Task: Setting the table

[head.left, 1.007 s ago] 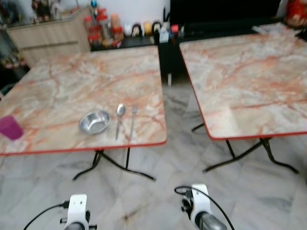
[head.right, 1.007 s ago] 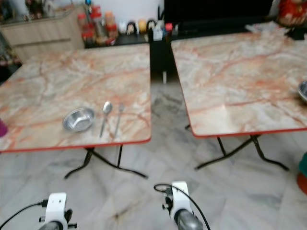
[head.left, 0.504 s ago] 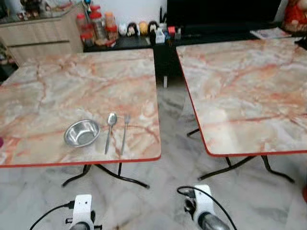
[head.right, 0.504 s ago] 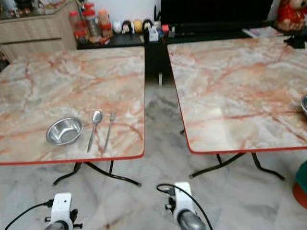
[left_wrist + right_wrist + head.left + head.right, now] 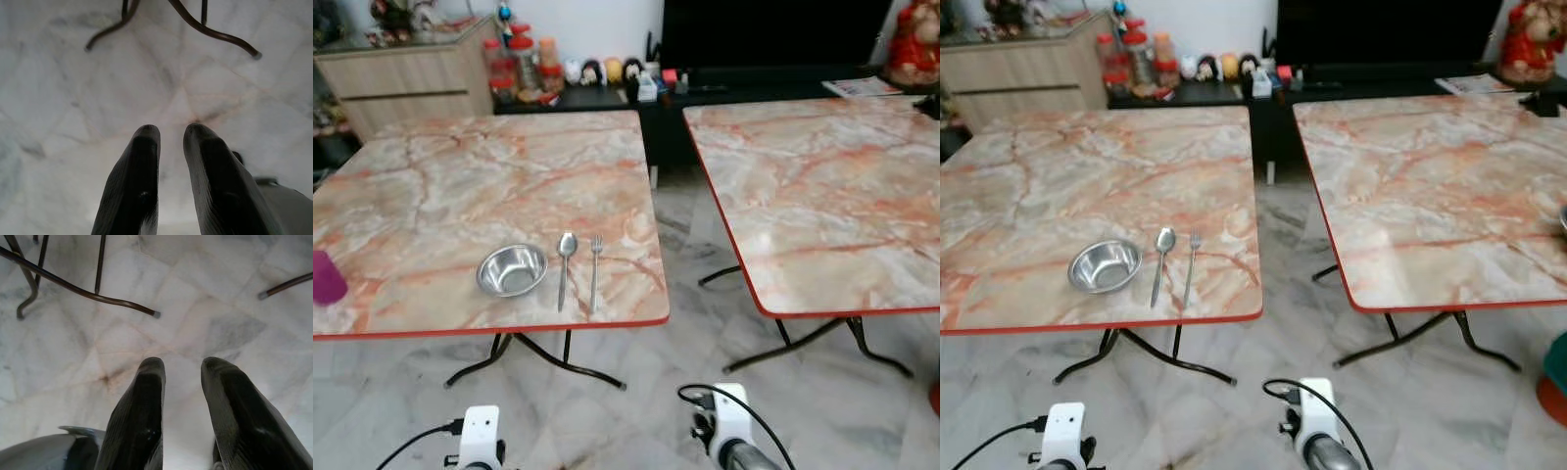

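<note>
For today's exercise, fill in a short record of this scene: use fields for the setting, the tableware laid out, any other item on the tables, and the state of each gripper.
setting: two marble-patterned square tables with red edges, side by side with a gap between them, on a pale marble floor
tableware: round steel bowl, steel spoon and steel fork, in a row near the left table's front edge
other item: purple cup at that table's left edge
left gripper: open, empty, pointing at floor
right gripper: open, empty, pointing at floor

Two marble tables [image 5: 489,186], tiled floor [image 5: 636,392]
</note>
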`<state>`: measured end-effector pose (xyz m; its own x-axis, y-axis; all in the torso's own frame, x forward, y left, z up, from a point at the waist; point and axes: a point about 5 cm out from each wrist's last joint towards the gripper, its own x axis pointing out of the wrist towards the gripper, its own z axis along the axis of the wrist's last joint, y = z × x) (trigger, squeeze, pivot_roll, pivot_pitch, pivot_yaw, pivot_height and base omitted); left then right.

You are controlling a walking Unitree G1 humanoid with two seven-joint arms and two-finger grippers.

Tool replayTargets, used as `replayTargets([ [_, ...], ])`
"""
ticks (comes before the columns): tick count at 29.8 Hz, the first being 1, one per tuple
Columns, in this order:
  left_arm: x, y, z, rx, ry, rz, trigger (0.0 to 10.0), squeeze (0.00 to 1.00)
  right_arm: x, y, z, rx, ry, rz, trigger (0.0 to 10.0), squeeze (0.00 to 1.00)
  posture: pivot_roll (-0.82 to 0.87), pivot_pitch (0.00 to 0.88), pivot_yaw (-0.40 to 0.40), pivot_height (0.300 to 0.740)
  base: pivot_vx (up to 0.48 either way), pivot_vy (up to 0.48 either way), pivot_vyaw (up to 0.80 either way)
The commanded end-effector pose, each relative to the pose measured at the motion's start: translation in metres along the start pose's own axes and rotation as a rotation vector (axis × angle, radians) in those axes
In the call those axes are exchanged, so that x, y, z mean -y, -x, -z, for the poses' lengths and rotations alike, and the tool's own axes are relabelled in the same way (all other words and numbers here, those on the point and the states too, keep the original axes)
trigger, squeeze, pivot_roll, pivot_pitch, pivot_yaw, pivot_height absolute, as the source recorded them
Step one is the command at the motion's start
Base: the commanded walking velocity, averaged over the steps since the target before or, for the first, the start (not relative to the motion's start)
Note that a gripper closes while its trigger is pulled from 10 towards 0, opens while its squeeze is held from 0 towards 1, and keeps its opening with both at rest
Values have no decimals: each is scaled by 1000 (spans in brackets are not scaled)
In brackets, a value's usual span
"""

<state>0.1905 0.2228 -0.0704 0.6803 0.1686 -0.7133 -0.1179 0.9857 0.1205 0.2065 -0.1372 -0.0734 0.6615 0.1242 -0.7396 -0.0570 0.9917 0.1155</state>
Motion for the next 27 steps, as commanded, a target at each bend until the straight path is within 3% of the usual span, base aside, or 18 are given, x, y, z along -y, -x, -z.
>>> replayTargets([
  [1,3,0,0,-7,-27,14,10000,0,6,1,-1,3,-10,18,10000,0,78,0,77,740,0,398,0],
  [19,9,-2,-6,14,-65,41,10000,0,2,0,0,3,-10,12,10000,0,83,0,87,740,0,360,-44],
  [27,22,-4,-38,198,-86,60,10000,0,4,1,0,3,-5,14,10000,0,90,0,79,740,0,0,0],
])
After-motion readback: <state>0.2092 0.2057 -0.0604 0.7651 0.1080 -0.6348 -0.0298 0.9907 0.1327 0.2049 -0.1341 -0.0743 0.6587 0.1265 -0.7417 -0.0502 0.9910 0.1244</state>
